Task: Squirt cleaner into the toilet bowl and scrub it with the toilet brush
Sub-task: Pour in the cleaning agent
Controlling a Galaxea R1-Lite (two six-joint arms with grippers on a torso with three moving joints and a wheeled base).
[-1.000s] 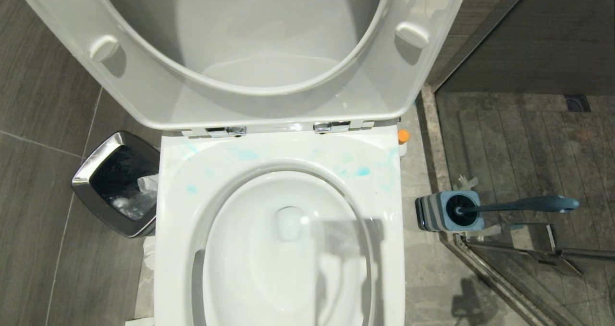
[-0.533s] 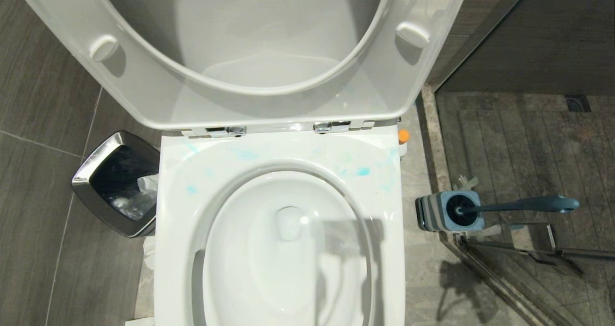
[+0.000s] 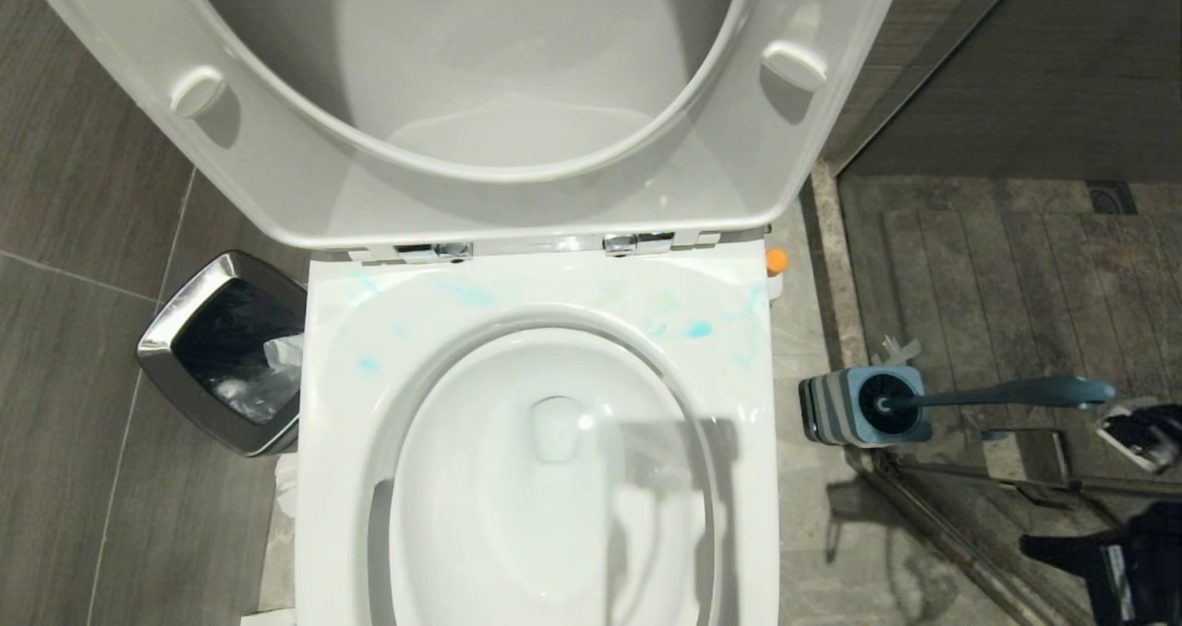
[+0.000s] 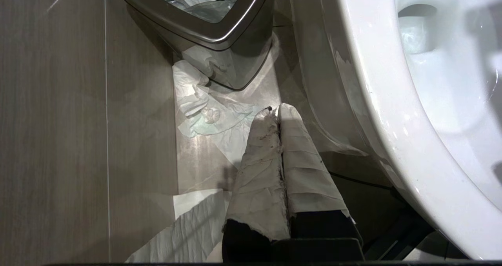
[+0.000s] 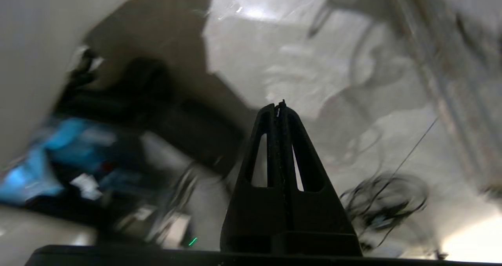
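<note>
- At the centre of the head view, one toilet bowl (image 3: 545, 478) presents a glossy white ceramic oval with a wide flat rim; pale blue smears mark the rim near the hinges. One white plastic seat and lid (image 3: 277, 192) stands raised behind it.
- One cleaner (image 3: 775, 264), visible only as an orange cap on a white body, stands on the floor just beside the bowl's rear right corner.
- One toilet brush (image 3: 1007, 392), a slim blue-grey shaft with a curved end, sits with its round black head in one square blue-and-grey base (image 3: 836, 409) to the right of the bowl.
- One square steel bin (image 3: 175, 331) with a dark liner stands to the left of the bowl.
- Left gripper (image 4: 277, 111): two tape-wrapped fingers pressed together, grasping nothing, low beside the bowl's left wall above crumpled tissue (image 4: 204, 113).
- Right gripper (image 5: 280, 106): two black fingers clenched together, empty, above the grey floor (image 5: 313, 70).
</note>
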